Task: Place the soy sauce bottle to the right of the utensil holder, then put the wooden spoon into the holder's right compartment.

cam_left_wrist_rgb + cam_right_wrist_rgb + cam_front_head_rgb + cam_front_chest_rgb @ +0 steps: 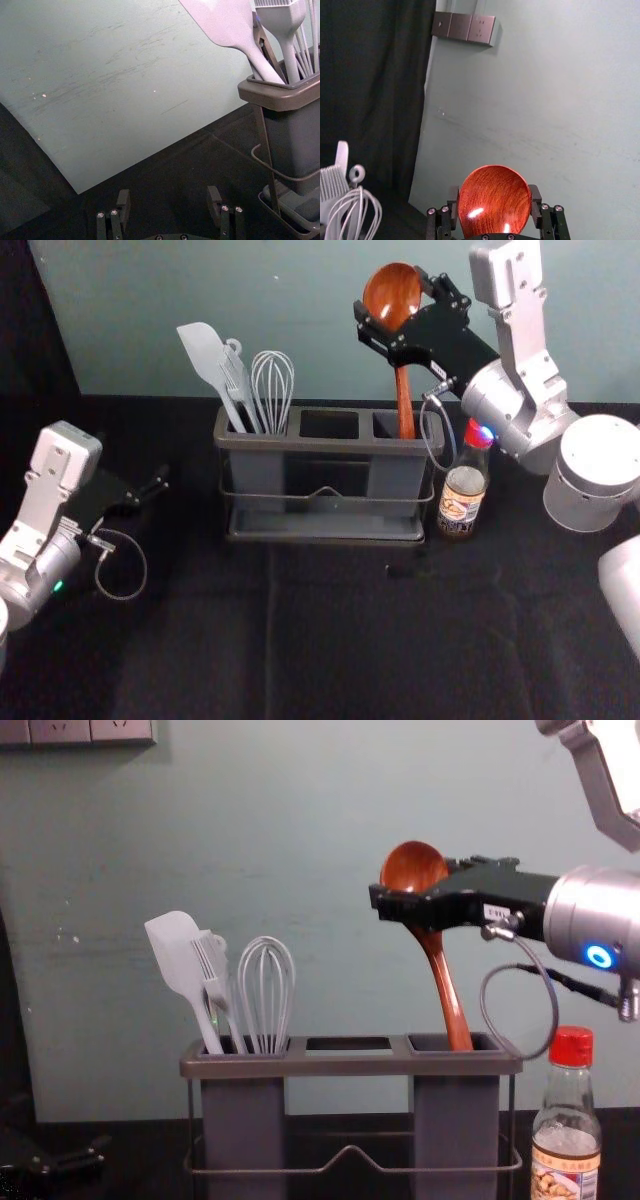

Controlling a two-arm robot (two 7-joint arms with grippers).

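Right gripper (393, 302) at holder's (325, 443) one o'clock, jaws clamped round spoon (412, 865), handle (447, 995) in right compartment's (430, 1042) mouth; early release may tilt it. Bottle (465, 490) at three: cable (554, 995) could snag it. Left gripper (169, 196) idle at nine, jaws apart.

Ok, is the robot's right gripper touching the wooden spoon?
Touching. The right wrist view shows the right gripper holding the wooden spoon by its bowl, one finger against each side.
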